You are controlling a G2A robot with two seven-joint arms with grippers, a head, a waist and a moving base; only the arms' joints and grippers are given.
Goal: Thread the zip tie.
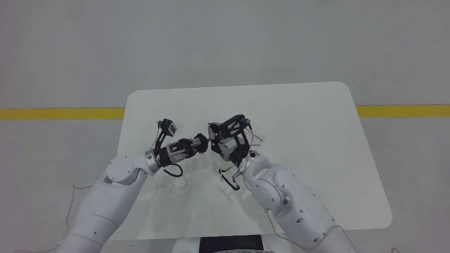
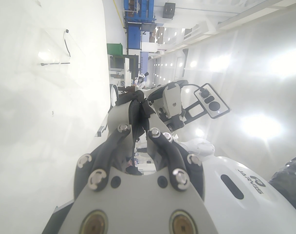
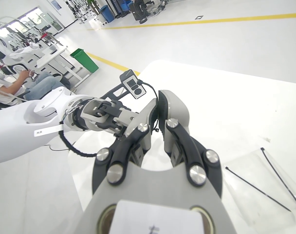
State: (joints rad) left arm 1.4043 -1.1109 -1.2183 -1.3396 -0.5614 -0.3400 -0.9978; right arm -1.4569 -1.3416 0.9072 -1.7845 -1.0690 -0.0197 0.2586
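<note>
Your right pincer (image 3: 159, 97) is pinching a thin black zip tie (image 3: 154, 125) that is dangling between its fingers; your left pincer (image 2: 137, 102), also closed, is touching its tips.

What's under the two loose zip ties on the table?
A clear plastic sheet, lying flat on the white table; both zip ties rest on it. Only tabletop shows through it; sheet or bag, can't tell.
</note>
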